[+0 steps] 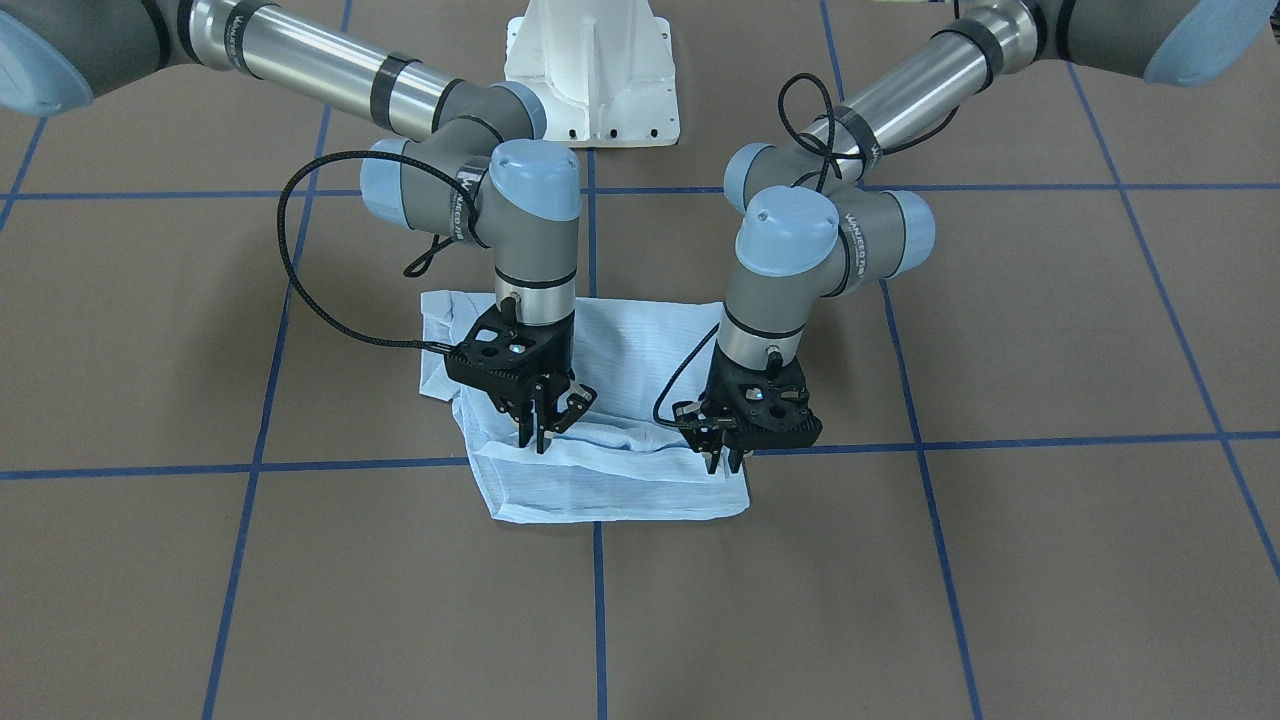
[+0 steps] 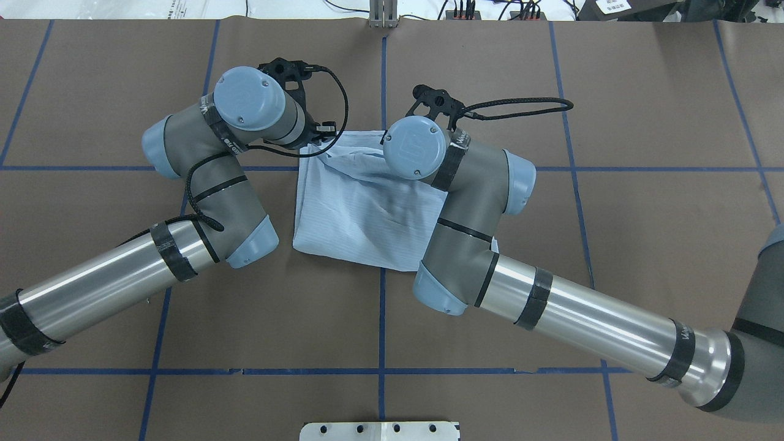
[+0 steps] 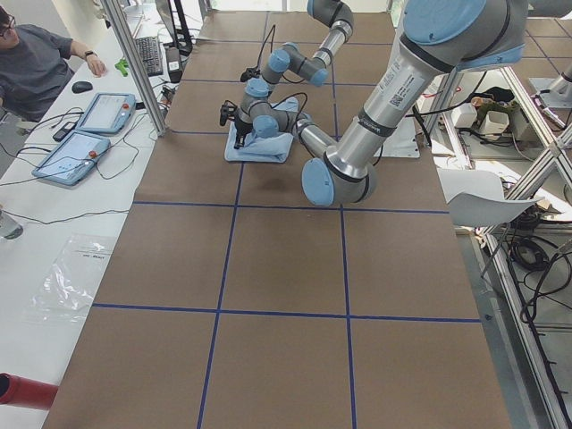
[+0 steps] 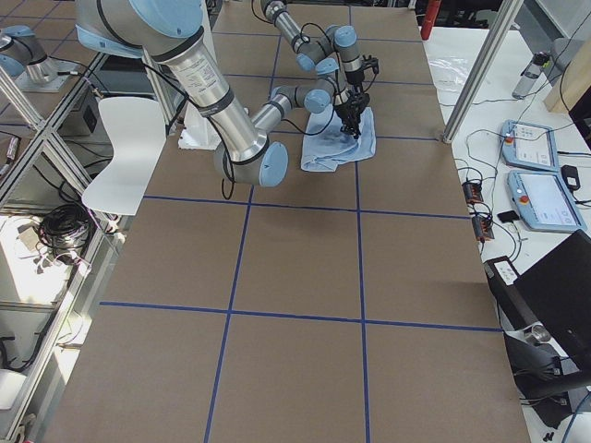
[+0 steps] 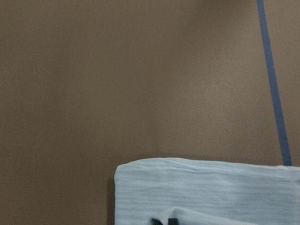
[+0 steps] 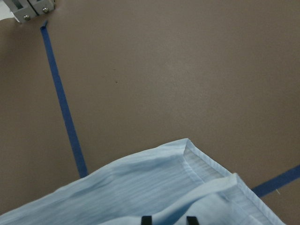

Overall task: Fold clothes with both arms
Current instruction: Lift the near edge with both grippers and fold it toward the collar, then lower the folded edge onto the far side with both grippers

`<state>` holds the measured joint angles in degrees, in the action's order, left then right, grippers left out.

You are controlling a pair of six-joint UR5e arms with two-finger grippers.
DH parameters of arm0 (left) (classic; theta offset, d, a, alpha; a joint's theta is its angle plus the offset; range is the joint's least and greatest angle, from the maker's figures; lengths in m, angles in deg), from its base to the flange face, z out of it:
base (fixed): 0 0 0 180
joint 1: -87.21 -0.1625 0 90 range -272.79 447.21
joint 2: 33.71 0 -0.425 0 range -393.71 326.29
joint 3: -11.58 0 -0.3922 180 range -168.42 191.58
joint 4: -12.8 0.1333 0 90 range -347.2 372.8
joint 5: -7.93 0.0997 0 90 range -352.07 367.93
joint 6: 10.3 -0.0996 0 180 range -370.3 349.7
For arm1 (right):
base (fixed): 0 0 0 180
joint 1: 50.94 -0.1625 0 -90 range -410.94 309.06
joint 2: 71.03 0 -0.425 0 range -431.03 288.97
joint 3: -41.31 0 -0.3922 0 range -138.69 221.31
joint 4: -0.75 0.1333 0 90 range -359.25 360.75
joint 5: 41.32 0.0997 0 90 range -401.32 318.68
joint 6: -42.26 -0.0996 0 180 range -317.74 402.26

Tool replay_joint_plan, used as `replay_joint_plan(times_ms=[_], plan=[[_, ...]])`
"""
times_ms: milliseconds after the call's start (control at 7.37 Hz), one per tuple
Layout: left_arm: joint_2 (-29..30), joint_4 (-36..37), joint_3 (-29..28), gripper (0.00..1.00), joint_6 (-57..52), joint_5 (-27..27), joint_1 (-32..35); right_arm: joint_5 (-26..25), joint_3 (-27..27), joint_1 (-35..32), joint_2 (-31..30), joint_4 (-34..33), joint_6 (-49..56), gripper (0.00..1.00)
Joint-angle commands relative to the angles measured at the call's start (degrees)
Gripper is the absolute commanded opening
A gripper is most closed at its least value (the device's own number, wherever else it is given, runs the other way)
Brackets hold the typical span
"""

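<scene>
Exterior front-facing view: light blue, finely striped button-up shirt (image 1: 610, 495) lies folded into a rough rectangle on the brown paper-covered table (image 1: 1000, 600), over a crossing of blue tape lines (image 1: 340, 465); black two-finger right gripper (image 1: 536, 438) and black two-finger left gripper (image 1: 723, 462) point down, well apart; each is just opening to let go of a raised fold of the shirt's top layer.
</scene>
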<state>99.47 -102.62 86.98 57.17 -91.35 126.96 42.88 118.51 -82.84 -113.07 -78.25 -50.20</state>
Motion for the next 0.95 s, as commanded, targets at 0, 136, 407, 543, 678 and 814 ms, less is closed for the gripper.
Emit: replay_joint_plan(times_ms=[0,136,407,543,678,814], plan=[[-1.59,0.03,3.07,1.0,-0.5,-5.95,2.34,9.52,0.58,-3.85,0.47,-0.1,4.46,1.0],[-5.0,0.03,6.92,1.0,-1.9,-7.05,2.27,12.19,1.37,-5.0,0.04,-0.19,5.61,1.0],[-5.82,0.46,7.66,1.0,-2.53,-6.19,-2.96,12.48,3.03,-5.18,-2.41,0.16,10.26,1.0],[-4.43,0.12,5.13,1.0,-2.44,-3.13,-4.66,12.48,5.22,-5.27,-4.0,0.07,10.54,1.0],[-0.85,0.03,0.24,1.0,-2.52,-2.58,-4.94,12.92,5.85,-5.36,-4.36,0.07,10.55,1.0],[2.06,0.11,-3.73,1.0,-2.61,-2.58,-4.94,13.1,5.86,-5.36,-4.36,0.07,10.55,1.0]])
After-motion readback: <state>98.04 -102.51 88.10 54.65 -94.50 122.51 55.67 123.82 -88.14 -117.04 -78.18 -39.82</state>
